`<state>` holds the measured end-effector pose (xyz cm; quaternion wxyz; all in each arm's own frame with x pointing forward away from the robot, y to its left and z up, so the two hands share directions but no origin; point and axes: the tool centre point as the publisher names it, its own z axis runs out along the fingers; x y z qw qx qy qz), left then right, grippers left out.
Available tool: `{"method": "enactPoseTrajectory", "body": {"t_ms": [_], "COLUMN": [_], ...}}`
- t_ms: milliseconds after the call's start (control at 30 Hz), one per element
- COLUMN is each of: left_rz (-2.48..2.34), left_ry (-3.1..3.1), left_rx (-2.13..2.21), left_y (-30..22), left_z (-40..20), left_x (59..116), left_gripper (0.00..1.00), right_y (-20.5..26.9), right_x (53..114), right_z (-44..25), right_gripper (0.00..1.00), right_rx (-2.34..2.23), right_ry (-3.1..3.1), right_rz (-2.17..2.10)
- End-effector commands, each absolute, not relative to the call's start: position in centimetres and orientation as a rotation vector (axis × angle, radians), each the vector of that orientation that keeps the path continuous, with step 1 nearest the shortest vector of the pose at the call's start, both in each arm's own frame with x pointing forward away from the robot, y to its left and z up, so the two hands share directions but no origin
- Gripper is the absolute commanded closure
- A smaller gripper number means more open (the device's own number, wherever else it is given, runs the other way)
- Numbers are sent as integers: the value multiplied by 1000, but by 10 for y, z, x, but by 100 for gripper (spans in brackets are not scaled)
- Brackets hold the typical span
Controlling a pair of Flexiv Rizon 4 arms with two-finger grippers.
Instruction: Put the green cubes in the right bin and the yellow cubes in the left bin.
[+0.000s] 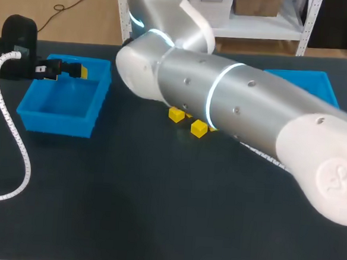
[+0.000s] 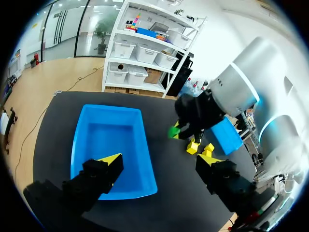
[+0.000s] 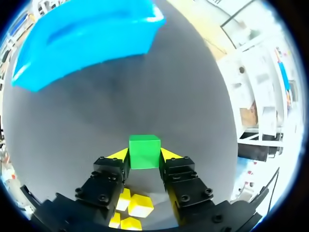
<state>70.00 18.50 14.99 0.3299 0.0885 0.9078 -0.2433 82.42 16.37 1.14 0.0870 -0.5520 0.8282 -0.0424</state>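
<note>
In the right wrist view my right gripper (image 3: pixel 144 155) is shut on a green cube (image 3: pixel 144 151), with a yellow tip against each side. Yellow cubes (image 3: pixel 131 208) lie on the table under it, and the left bin (image 3: pixel 87 34) stands ahead. The left wrist view shows that green cube (image 2: pixel 173 131) in my right gripper (image 2: pixel 179 131), beside the yellow cubes (image 2: pixel 194 146). My left gripper (image 2: pixel 161 164) is open and holds nothing, above the left bin (image 2: pixel 79 145). In the head view my left gripper (image 1: pixel 67 70) is over the left bin (image 1: pixel 61 122), and the right arm hides its own gripper.
The right bin (image 1: pixel 308 83) stands at the back right, partly behind my right arm, which crosses the table's middle. Two yellow cubes (image 1: pixel 176 115) (image 1: pixel 198 129) lie just in front of that arm. A white coiled cable (image 1: pixel 9 136) hangs along the left side.
</note>
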Motion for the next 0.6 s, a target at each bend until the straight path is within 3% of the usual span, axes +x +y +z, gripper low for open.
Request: {"method": "enactPoseTrajectory", "body": {"t_ms": [33, 267, 600], "left_rz": [-636, -636, -636], "left_ry": [2374, 2374, 2374], "left_rx": [231, 231, 231], "left_y": [185, 185, 185], "left_z": [150, 150, 150], "left_x": [700, 700, 700], "left_gripper": [0, 0, 0], "right_y": [157, 124, 26], "right_x": [832, 844, 850], "right_z": [30, 80, 120], "right_gripper": [100, 100, 100], "right_rx": [-1593, -1353, -874], "right_ry": [2483, 2459, 2503], "right_rz": [-84, -102, -73]}}
